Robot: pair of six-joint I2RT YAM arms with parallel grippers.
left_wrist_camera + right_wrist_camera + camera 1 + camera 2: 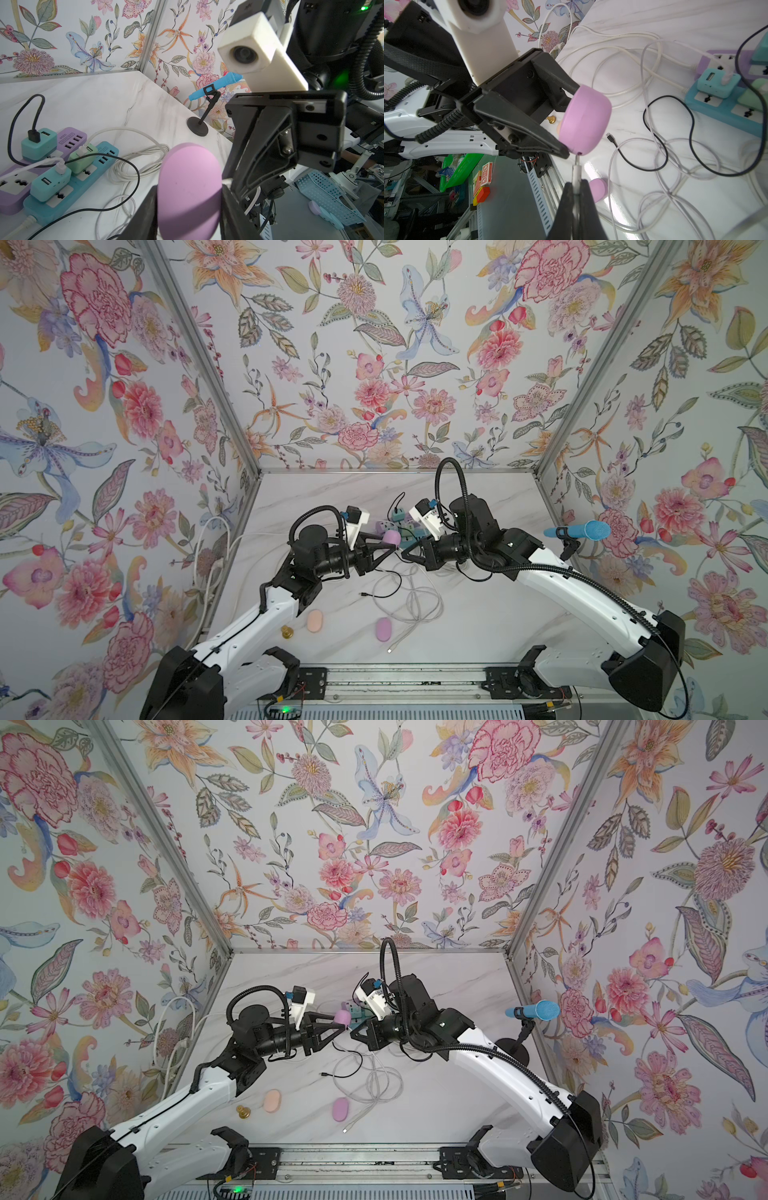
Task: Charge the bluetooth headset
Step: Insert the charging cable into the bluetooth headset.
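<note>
Above cables (143, 152): left gripper (571, 120) clamps lilac case (585, 118); right gripper (576, 187) pinches white plug (576, 173), top views hide it.

Overhead pair, close wrist views share case (188, 187)

The only lettering with any shape sits on the purple power strip (66, 138), off to the side of the left gripper (188, 207). It is a small label beside the USB ports, seemingly "USB SOCKET" plus a short number with unsure digits. The blue power strip (104, 145) bears a similar mark, too small to read. Print on the red boxes (486, 173) is illegible.
</note>
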